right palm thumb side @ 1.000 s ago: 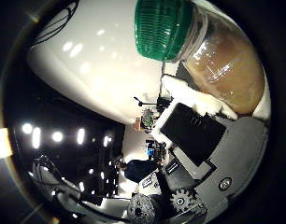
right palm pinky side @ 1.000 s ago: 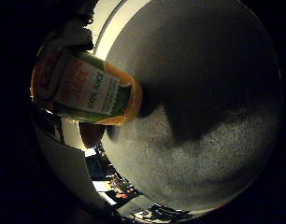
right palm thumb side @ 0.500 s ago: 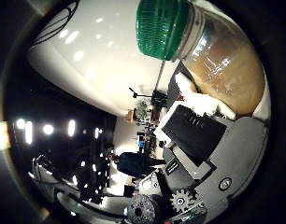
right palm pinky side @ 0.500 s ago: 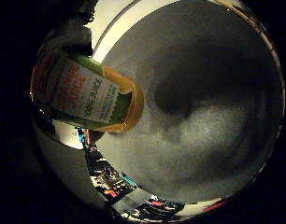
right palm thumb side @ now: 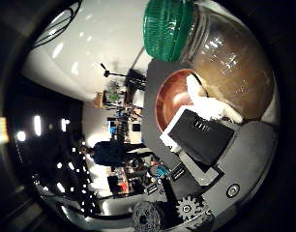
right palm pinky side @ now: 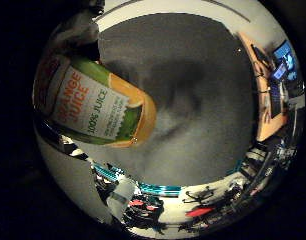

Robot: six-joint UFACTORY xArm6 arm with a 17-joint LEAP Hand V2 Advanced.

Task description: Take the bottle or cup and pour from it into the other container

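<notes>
Thumb-side palm view: robot hand [right palm thumb side: 206, 140] grips juice bottle [right palm thumb side: 220, 63] beside bowl [right palm thumb side: 170, 104].

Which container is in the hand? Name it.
The orange juice bottle with the green cap, held in the hand. The brown bowl sits apart on the table.

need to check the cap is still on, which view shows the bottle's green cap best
The thumb side palm view: the green cap is at the top middle of it, screwed on the bottle above a brown bowl. The little finger side view shows only the bottle's labelled body and base, no cap.
</notes>
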